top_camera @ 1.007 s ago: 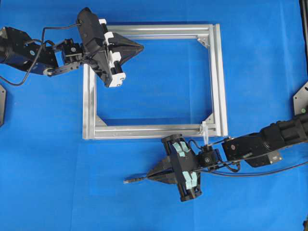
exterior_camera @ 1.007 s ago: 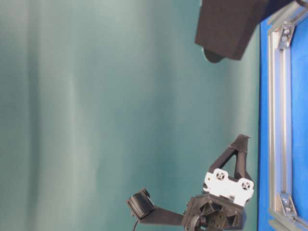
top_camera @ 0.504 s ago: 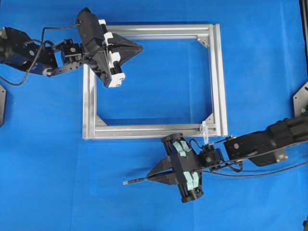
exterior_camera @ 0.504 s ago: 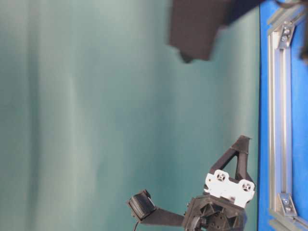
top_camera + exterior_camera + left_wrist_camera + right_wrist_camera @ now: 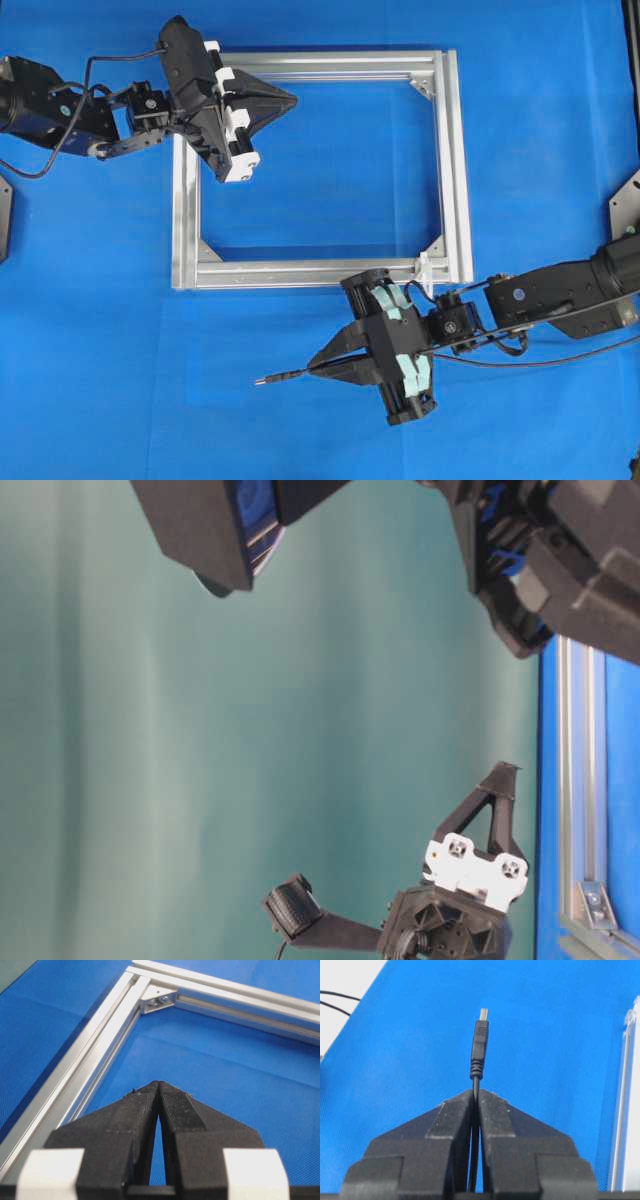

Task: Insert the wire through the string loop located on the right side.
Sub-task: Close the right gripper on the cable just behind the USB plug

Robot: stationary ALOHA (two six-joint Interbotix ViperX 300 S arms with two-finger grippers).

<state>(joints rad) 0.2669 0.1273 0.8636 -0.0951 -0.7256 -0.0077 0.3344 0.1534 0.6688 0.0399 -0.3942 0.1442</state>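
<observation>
The wire's dark plug (image 5: 262,380) with its silvery tip points left over the blue mat, below the frame. My right gripper (image 5: 312,368) is shut on the thin black wire just behind the plug. In the right wrist view the plug (image 5: 479,1042) sticks out beyond the closed right gripper (image 5: 475,1092). The string loop (image 5: 424,265) stands whitish at the frame's lower right corner, behind the right gripper's body. My left gripper (image 5: 296,98) is shut on nothing over the frame's upper left corner; in its wrist view the left gripper (image 5: 159,1083) hovers above the mat.
The square aluminium frame (image 5: 455,160) lies mid-table, with corner brackets (image 5: 159,1000) inside. Its rail (image 5: 625,1110) runs to the right of the plug. The wire's slack (image 5: 540,360) trails right under the right arm (image 5: 560,560). Open mat lies left of the plug.
The right gripper with the wire has risen straight up, and its arm now looms large in the table-level view. The left arm has not moved.
</observation>
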